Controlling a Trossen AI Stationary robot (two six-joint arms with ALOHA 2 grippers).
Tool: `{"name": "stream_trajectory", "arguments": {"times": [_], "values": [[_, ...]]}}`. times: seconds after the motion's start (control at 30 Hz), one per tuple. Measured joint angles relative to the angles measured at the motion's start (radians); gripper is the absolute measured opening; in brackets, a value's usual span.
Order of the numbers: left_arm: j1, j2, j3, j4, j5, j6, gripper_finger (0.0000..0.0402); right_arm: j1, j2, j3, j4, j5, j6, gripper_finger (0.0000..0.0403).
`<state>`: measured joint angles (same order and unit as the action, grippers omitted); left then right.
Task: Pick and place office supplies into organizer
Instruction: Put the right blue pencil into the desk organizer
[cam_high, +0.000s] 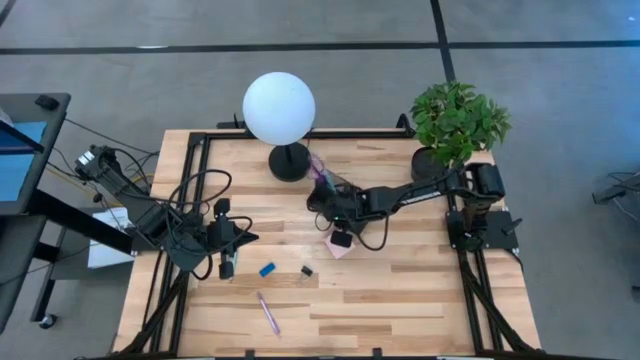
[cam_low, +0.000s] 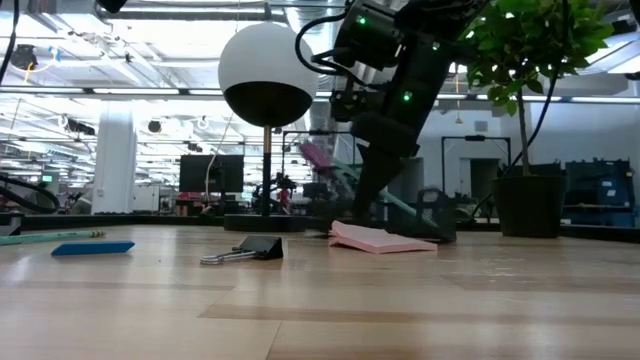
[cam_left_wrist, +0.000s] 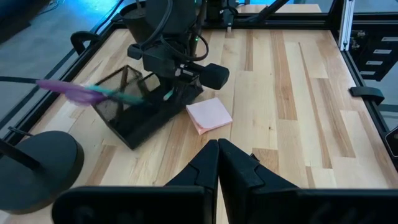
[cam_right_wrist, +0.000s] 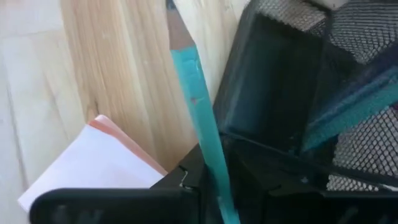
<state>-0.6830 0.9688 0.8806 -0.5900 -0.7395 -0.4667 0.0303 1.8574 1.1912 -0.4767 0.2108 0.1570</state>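
1. The wooden table (cam_high: 400, 290) carries a white globe lamp (cam_high: 279, 108) at twelve o'clock and a potted plant (cam_high: 458, 122) at about two o'clock.
2. The right arm reaches in from three o'clock to the table's centre; the left arm waits at nine o'clock, its gripper (cam_left_wrist: 218, 163) shut and empty.
3. The black mesh organizer (cam_left_wrist: 146, 106) stands at centre, scissors (cam_left_wrist: 81, 93) already sticking out of its cup.
4. The pink sticky pad (cam_high: 340, 245) lies just beside the organizer, on its six o'clock side.
5. The right gripper (cam_right_wrist: 214, 180) is right over the organizer, jaws narrow, holding a teal pencil (cam_right_wrist: 199, 106).
6. In the right wrist view the pencil's long axis runs straight out from the jaws, its tip outside the organizer's wall; I judge it must swing over a compartment before release.
7. A purple pen (cam_high: 269, 313), blue block (cam_high: 267, 269) and black clip (cam_high: 306, 271) wait at six to seven o'clock, nearer the left arm.
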Motion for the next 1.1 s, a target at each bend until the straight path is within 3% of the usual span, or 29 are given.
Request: {"name": "stream_trajectory", "arguments": {"times": [0.33,0.8,0.93,1.1], "values": [[0.000,0.000,0.000,0.000,0.000,0.000,0.0003,0.000,-0.001,0.001,0.003,0.004,-0.001,0.0010],[0.000,0.000,0.000,0.003,0.000,-0.001,0.0003,0.028,-0.034,0.002,-0.016,0.077,0.048,0.0014],[0.000,0.000,0.000,0.004,0.000,-0.006,0.0003,0.035,-0.039,0.003,0.003,0.075,0.073,0.0019],[0.000,0.000,0.000,0.001,0.000,-0.014,0.0003,0.048,-0.007,0.005,0.023,-0.011,0.073,0.0010]]}}
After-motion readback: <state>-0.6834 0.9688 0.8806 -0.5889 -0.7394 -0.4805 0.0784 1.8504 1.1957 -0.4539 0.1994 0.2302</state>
